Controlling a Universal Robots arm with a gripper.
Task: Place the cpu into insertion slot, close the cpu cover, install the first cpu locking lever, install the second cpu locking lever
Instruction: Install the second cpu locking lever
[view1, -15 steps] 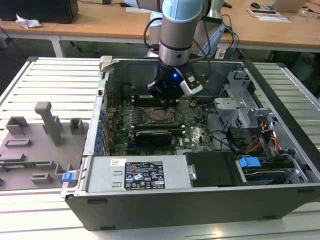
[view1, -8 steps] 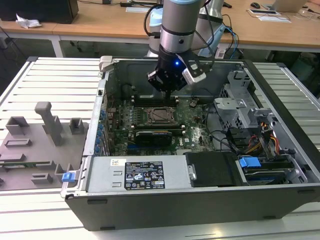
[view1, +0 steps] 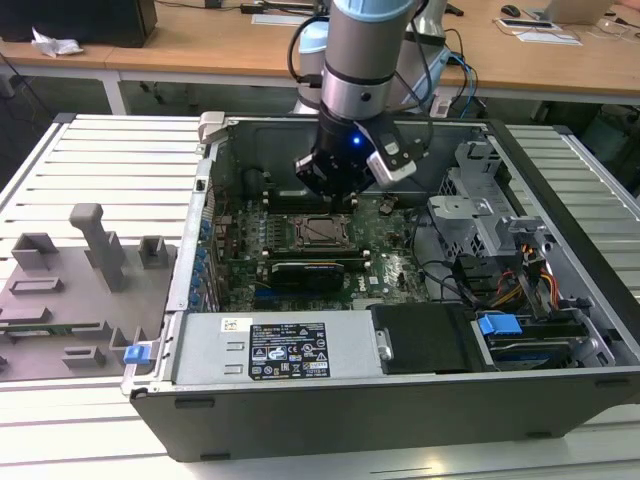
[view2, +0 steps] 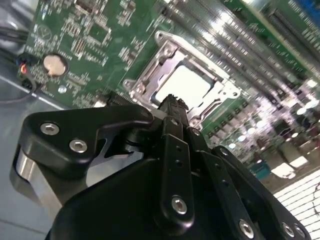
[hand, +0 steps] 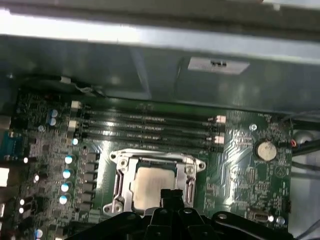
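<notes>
While the gripper (hand: 172, 194) hangs just over the socket's far edge, its fingers look pressed together with nothing between them, so the step in hand is judged to be working the cover or a lever, not carrying the cpu. The cpu (hand: 154, 180) sits in the slot (hand: 121, 176), with the cover (hand: 152, 158) lying down around it. To do this well, any push should come squarely from the fingertip, keeping off the chip's top and the memory slots (hand: 145, 125) beside the socket.

The exterior view places the gripper (view1: 345, 198) inside the case (view1: 300, 420), over the motherboard (view1: 390, 262). Both wrist views give the closer detail: the cover's frame (view2: 150, 75) framing the chip.
</notes>
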